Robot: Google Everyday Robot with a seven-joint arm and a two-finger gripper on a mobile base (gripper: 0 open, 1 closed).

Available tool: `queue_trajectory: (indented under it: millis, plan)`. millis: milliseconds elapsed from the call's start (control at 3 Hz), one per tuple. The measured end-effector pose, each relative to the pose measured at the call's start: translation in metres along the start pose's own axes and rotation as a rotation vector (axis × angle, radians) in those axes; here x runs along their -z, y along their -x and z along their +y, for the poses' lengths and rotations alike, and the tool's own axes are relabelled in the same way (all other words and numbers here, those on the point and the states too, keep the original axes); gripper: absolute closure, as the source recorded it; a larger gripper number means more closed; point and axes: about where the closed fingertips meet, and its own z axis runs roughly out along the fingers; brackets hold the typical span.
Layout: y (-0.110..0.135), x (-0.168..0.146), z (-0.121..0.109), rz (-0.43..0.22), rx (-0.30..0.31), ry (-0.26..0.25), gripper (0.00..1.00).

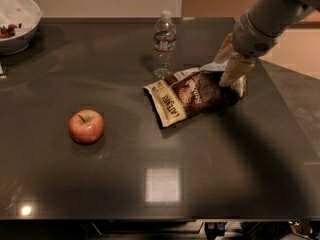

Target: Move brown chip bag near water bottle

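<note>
End effector (231, 66) sits open at brown chip bag (192, 96); 1 narrow gap separates it from water bottle (164, 44) (apple (86, 126) well apart).

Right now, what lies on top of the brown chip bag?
Only the gripper, at the right end of the brown chip bag. The bag edge beneath it is covered.
</note>
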Motion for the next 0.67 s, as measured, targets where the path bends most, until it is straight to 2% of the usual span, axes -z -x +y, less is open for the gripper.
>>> queue_trajectory:
  millis: [333, 667]
  plan:
    - [0.0006, -0.0017, 0.0000, -0.001, 0.001, 0.002, 0.00]
    - [0.0006, -0.0018, 0.0000, -0.001, 0.001, 0.002, 0.00]
